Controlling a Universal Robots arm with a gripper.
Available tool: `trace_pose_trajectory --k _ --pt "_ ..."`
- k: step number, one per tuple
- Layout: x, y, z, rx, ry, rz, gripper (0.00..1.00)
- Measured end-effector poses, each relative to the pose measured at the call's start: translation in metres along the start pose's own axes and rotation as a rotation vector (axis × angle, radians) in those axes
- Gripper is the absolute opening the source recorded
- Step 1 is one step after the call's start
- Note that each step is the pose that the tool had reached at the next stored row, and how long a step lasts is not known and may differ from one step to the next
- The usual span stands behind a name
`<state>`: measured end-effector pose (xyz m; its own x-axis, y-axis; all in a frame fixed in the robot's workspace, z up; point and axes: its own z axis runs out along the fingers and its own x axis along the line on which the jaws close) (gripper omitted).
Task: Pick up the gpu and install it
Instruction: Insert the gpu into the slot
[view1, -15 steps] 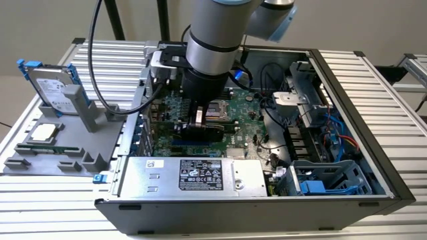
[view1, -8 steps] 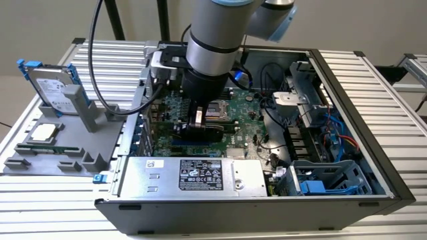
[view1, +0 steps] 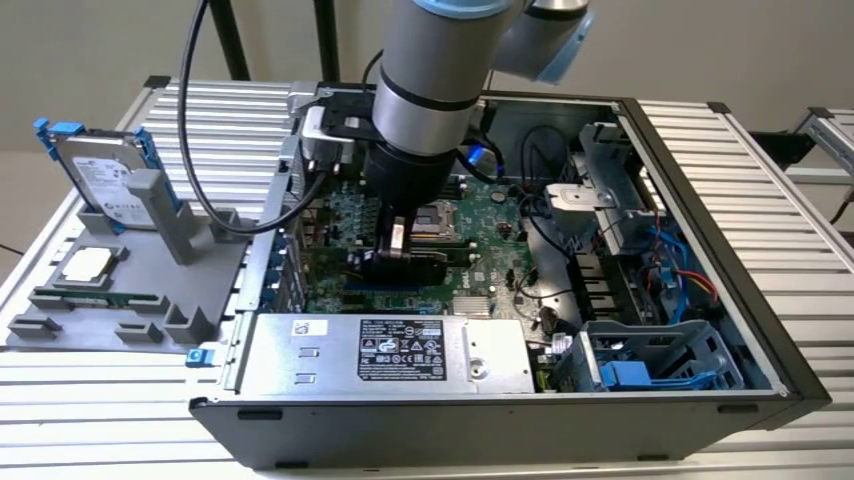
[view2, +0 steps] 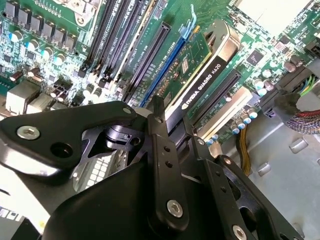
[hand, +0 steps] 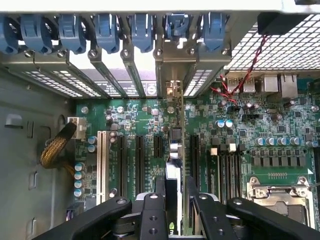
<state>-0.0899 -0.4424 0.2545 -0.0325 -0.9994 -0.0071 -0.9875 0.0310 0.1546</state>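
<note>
Black fingers of the gripper (hand: 172, 200) are clenched on the gpu (hand: 173, 150), held edge-on at frame centre, its bracket at the rear slot opening, so it lines with the motherboard (hand: 250, 130) slot.

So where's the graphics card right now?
The gpu stands on edge among the motherboard's expansion slots inside the open computer case, gripped by the pincer, near the middle of the exterior view.

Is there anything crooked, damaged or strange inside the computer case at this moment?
Nothing stands out. The gpu stands edge-on over the motherboard slots, gripped by the gripper, and its bracket lines up with the rear openings.
</note>
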Motion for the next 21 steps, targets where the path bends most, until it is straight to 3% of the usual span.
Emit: trace_pose_trajectory --k 21 --pt "-0.0007 0.0009 0.0009 -0.0019 -0.0013 0.0 0.0"
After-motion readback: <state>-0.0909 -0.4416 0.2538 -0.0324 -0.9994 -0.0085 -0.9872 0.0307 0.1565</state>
